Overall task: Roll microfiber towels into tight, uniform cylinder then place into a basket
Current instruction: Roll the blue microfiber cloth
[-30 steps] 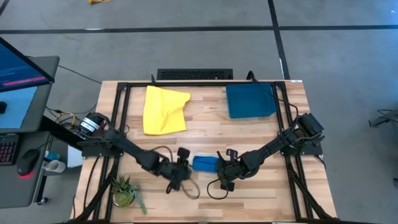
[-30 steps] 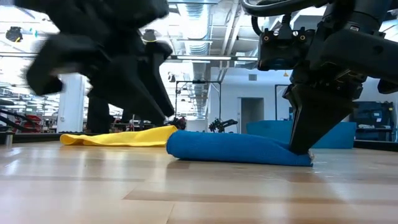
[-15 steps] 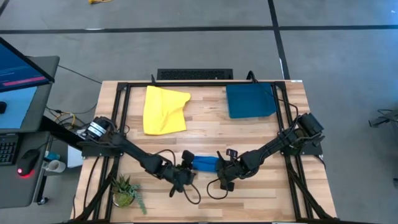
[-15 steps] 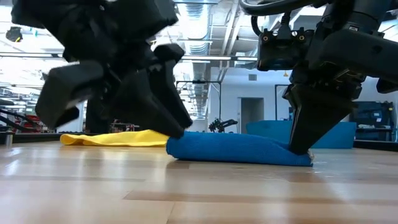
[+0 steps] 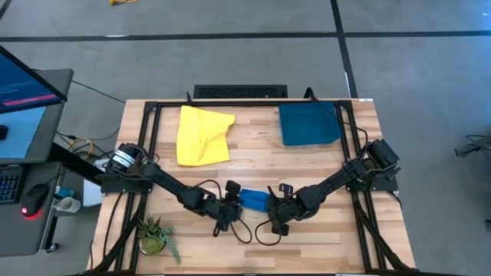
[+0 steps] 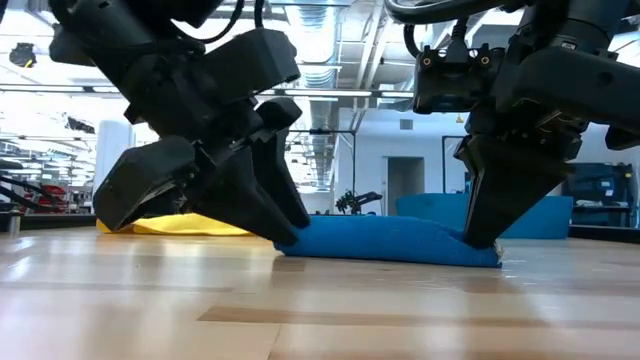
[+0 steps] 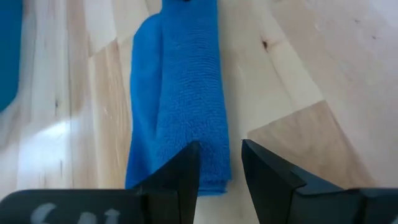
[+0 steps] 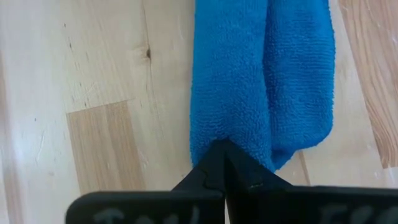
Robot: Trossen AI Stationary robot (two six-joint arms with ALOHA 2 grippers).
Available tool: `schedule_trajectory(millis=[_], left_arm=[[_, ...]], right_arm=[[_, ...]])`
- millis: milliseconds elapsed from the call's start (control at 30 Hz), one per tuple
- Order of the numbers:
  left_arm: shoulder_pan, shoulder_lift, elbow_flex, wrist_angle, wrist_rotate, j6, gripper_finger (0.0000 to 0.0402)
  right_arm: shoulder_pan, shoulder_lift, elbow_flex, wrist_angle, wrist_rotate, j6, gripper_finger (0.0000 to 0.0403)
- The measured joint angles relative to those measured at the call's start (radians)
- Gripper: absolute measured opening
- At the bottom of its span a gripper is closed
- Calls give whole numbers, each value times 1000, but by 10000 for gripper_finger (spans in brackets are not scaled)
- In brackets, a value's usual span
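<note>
The blue towel (image 5: 253, 199) lies rolled lengthwise on the wooden table, between my two grippers. My left gripper (image 7: 221, 155) is open and slants down at the roll's left end (image 6: 300, 240). One finger (image 7: 183, 171) lies over the cloth's edge and the other is over bare wood. I cannot tell whether it touches. My right gripper (image 8: 224, 146) is shut and stands on the roll's right end. The yellow towel (image 5: 203, 134) lies loosely folded at the far left. The teal basket (image 5: 309, 124) stands at the far right. My right gripper sets its shut fingertips (image 6: 482, 232) on the blue towel's right end (image 8: 214, 134), coming steeply from above. The cloth dips there and lies flat on the table. Whether any cloth is caught between the tips, I cannot tell.
A small potted plant (image 5: 153, 234) stands near the table's front left corner. The arms' cables (image 5: 245, 231) loop in the air above the wood in front of the grippers. Dark frame rails (image 5: 149, 146) run along both table sides. Bare wood lies between the roll and the basket.
My left gripper has come down and moved toward the table's right, reaching the blue roll's left end. Its fingers have kept the same gap. The roll and my right gripper have stayed where they were.
</note>
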Motion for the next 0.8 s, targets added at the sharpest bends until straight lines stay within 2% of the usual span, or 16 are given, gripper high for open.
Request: schedule_trajectory(millis=[133, 233, 433, 667, 800], left_arm=[[-38, 0, 0, 10, -100, 45, 115], [-58, 0, 0, 11, -130, 49, 115], [-59, 0, 0, 11, -75, 62, 125], [-15, 7, 1, 20, -52, 69, 186], [27, 30, 2, 33, -41, 45, 204]], right_arm=[[0, 0, 0, 0, -4, 0, 15], [-1, 0, 0, 0, -15, 0, 12], [-4, 0, 0, 1, -22, 0, 14], [-3, 0, 0, 2, -22, 0, 12], [-3, 0, 1, 6, -25, 0, 14]])
